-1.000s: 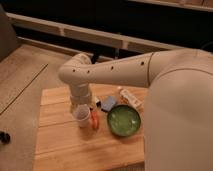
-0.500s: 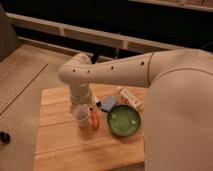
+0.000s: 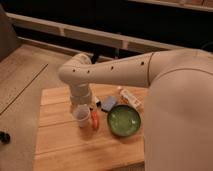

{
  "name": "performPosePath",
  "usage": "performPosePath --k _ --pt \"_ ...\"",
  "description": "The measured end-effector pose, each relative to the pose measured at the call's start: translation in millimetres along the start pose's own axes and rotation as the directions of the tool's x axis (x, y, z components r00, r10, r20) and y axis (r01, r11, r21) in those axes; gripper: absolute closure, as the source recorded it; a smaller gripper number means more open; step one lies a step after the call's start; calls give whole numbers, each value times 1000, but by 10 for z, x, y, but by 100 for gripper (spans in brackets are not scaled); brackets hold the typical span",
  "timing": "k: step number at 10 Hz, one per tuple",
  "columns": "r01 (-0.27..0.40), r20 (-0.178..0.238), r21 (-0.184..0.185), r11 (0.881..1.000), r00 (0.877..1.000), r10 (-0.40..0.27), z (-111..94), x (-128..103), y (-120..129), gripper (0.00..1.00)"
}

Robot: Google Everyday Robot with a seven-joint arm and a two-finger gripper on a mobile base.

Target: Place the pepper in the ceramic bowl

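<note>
The pepper is a small orange-red sliver lying on the wooden table, between a white cup and the ceramic bowl. The bowl is round, green and glossy, and holds nothing. My white arm comes in from the right, bends at its elbow and points down. The gripper hangs at its end, well above the table, roughly over the cup. It is largely hidden by the wrist. It looks open, and the pepper rests on the table.
A blue block sits just behind the bowl. A white tube with red marks lies behind it to the right. The table's left edge drops to a tiled floor. A dark counter front runs along the back.
</note>
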Motion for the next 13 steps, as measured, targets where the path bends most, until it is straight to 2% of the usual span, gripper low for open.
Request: performPosePath --k 1,3,5,7,10,11,13 --pt "1 8 0 1000 1000 -1 -6 -17 -11 35" --pt "34 69 -23 999 997 -33 -46 -193 -63 35" --pt "92 198 -74 993 977 -76 -147 -579 -297 35" --pt "110 273 -104 989 959 -77 -223 -777 -515 35" --pt "119 278 -105 987 957 -85 -225 -789 -500 35" --pt "113 265 -101 988 961 -83 -203 -775 -515 35" --pt "86 227 -81 993 972 -66 -137 -782 -704 35"
